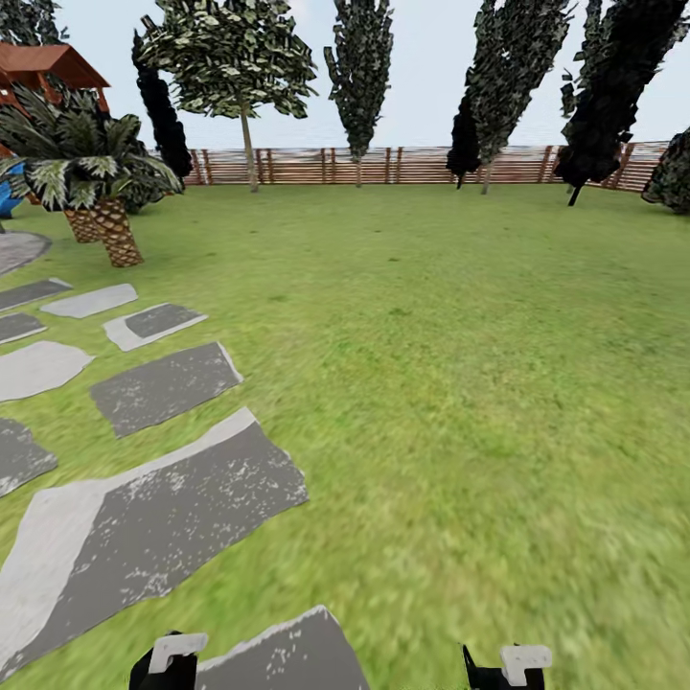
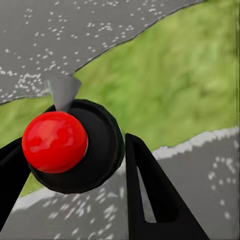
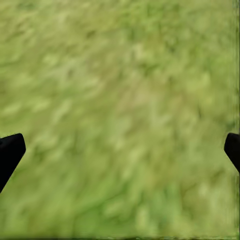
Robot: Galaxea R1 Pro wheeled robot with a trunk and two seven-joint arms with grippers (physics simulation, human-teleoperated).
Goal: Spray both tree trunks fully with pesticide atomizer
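One fence (image 1: 422,165) closes the far side; in front of it stand five dark cypresses (image 1: 359,67), one leafy tree (image 1: 235,57) on a thin trunk, and one palm (image 1: 91,177); about nine grey slabs (image 1: 158,522) lie in the grass (image 1: 479,383) in the head view; one red-roofed hut (image 1: 43,67) shows at the far left; two grippers, left (image 1: 171,661) and right (image 1: 508,666); one atomizer (image 2: 70,145) with one red top.

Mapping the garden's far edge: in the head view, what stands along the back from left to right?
Red-roofed hut → palm → leafy thin-trunked tree → slim cypress → dark cypresses → black leaning cypress.
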